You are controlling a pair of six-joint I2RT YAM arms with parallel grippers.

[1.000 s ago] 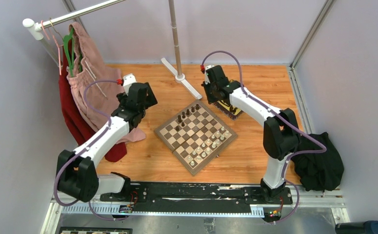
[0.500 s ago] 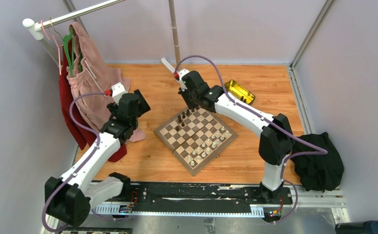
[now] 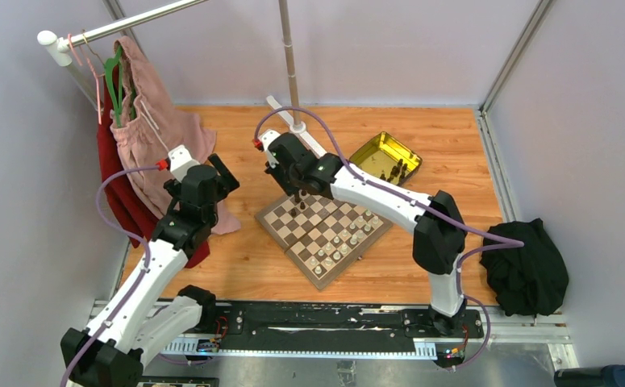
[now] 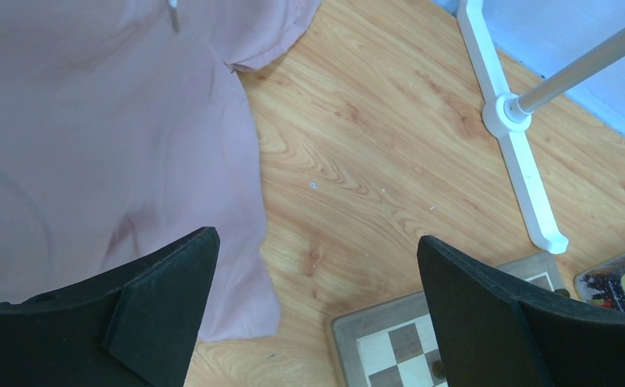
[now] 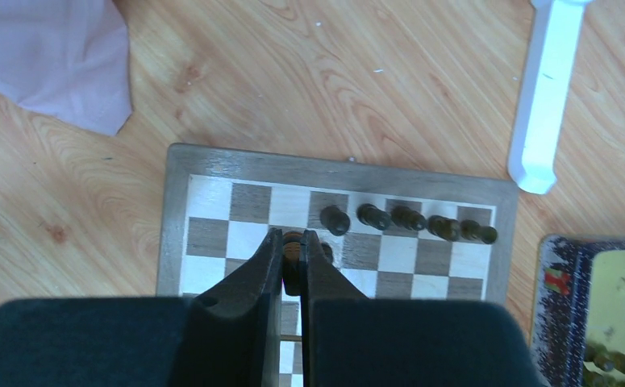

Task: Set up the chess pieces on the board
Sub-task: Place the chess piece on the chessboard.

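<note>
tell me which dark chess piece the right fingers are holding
The dark piece pinched between the right fingers, set apart from the row of five along the board edge.

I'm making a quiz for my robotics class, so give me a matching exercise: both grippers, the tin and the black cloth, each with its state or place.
1 left gripper
2 right gripper
3 tin
4 black cloth

A shut on a dark piece
B heaped at far right
C open, empty
D holds spare pieces

Pairs: 1-C, 2-A, 3-D, 4-B
</note>
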